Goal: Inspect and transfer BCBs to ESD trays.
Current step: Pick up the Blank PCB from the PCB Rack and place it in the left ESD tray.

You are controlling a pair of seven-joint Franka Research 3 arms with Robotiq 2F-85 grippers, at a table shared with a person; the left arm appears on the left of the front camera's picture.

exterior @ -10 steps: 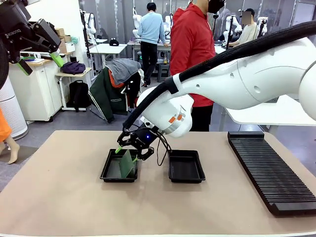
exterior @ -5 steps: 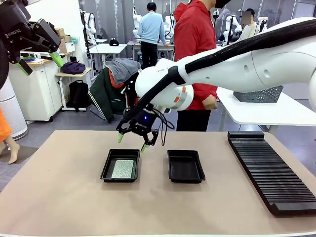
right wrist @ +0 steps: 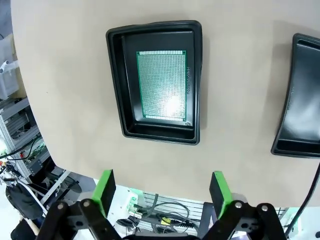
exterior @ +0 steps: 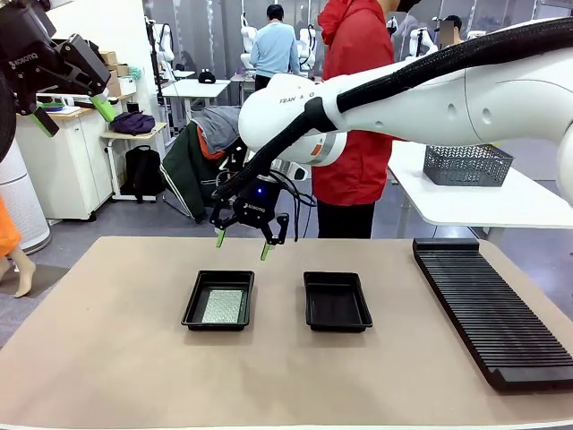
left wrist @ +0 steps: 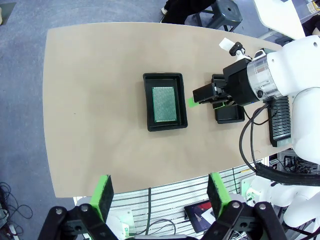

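Observation:
A green BCB [exterior: 222, 306] [left wrist: 165, 104] [right wrist: 164, 85] lies flat on the floor of the left ESD tray [exterior: 195, 309] [left wrist: 148, 102] [right wrist: 116, 85]. The right ESD tray [exterior: 337, 302] [right wrist: 300, 100] beside it holds nothing; in the left wrist view it [left wrist: 231, 115] is partly hidden by the right arm. My right gripper [exterior: 242, 243] [right wrist: 161, 188] hangs open above the left tray's far edge, clear of the board. My left gripper [exterior: 72, 111] [left wrist: 159, 192] is raised high at the far left, open with nothing between its fingers.
A long black ribbed rack [exterior: 488, 305] lies along the table's right side. A person in a red jacket [exterior: 358, 107] stands at the far edge. Behind, a grey mesh basket [exterior: 467, 164] sits on a white side table. The tan tabletop [exterior: 107, 358] has free room in front.
The board stood tilted in the left tray under my right gripper's fingers a second ago; it now lies flat. The right gripper has risen. The left arm has not moved.

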